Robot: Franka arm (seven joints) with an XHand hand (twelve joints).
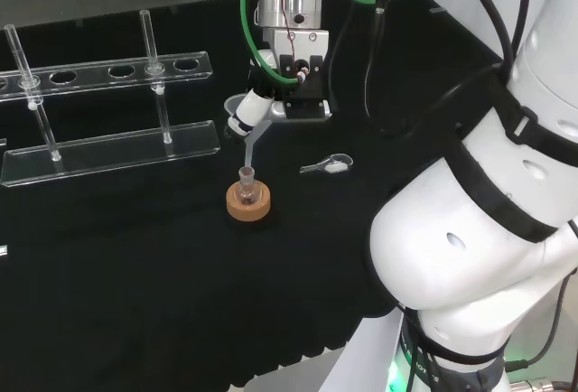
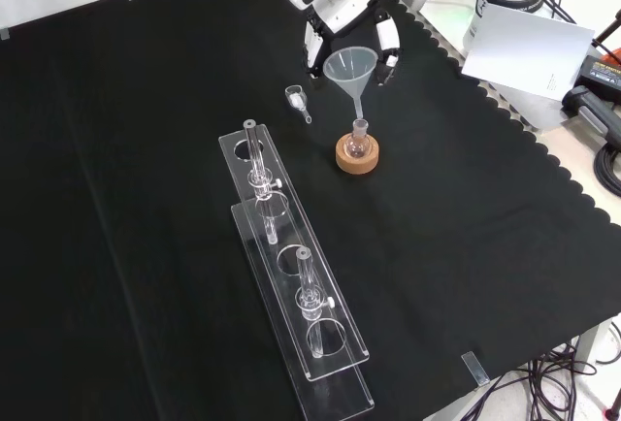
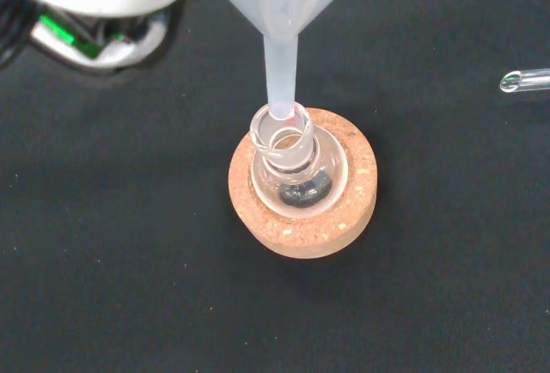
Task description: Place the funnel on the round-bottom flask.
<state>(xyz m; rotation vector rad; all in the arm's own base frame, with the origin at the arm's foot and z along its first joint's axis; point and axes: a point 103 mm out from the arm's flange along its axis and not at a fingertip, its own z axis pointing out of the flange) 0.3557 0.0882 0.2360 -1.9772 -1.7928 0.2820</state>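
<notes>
A small clear round-bottom flask [image 3: 288, 162] stands upright on a cork ring stand [image 3: 302, 223] in the middle of the black cloth; the flask [image 1: 247, 186] [image 2: 357, 140] is empty. The hand [image 2: 335, 9] holds a translucent funnel [image 2: 350, 67] by its cone, fingers curled round it. In the wrist view the funnel's stem [image 3: 280, 72] points down with its tip at the rim of the flask's neck. In the head view the funnel [image 1: 250, 126] hangs tilted above the flask, below the hand [image 1: 289, 94].
A clear acrylic tube rack [image 2: 291, 275] with glass tubes lies left of the flask in the front view and far left in the head view [image 1: 108, 107]. A small glass piece [image 2: 297, 101] [image 1: 327, 166] lies on the cloth near the cork ring.
</notes>
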